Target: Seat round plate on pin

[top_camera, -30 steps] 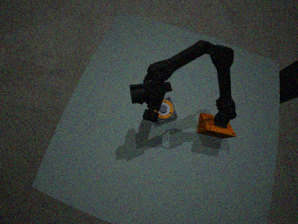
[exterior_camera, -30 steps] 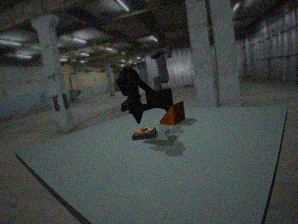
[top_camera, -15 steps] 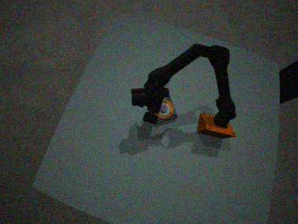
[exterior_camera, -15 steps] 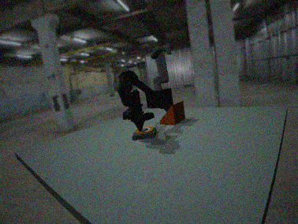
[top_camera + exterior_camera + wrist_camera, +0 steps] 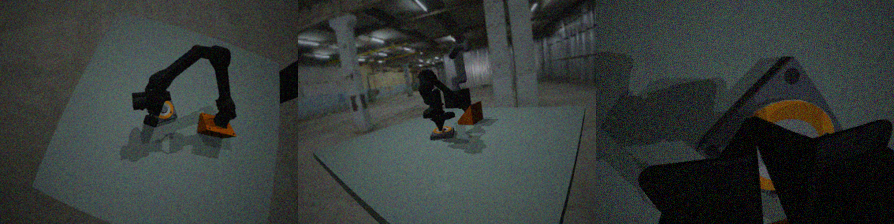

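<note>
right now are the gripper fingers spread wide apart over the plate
No, in the wrist view the gripper has its two dark fingers closed to a thin slit, poised over the orange-rimmed round plate on the grey base.

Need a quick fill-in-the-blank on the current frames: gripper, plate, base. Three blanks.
1. The gripper fingers are ____, with nothing between them.
2. The gripper hangs directly over the round plate, whose rim is coloured ____.
3. The arm's own mount is ____ in colour, standing apart from the grey base.

Missing words: shut; orange; orange
</note>
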You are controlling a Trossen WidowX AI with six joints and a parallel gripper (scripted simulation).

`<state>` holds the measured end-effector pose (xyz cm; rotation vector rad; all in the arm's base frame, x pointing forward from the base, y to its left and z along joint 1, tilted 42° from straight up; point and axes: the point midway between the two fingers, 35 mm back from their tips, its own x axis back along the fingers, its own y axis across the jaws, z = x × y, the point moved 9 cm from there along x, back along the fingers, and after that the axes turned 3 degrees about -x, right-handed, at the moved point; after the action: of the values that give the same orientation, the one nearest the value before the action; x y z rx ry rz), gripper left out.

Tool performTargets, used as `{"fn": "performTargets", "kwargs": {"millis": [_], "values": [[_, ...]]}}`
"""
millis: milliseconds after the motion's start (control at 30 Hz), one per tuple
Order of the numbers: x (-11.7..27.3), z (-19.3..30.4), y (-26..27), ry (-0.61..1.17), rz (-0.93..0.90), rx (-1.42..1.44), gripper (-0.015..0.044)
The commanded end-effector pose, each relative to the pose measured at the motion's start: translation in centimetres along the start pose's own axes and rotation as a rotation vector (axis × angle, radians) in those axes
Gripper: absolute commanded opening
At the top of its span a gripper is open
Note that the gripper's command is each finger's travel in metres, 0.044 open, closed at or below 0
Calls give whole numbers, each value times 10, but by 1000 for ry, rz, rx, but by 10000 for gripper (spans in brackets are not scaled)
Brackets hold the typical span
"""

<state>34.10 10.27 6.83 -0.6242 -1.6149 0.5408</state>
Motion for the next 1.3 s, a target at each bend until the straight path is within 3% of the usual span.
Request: {"fn": "performTargets", "kwargs": {"millis": [0, 1267], "values": [[-3, 6, 4, 14, -6, 4, 0], [-2, 20, 14, 15, -6, 5, 0]]}}
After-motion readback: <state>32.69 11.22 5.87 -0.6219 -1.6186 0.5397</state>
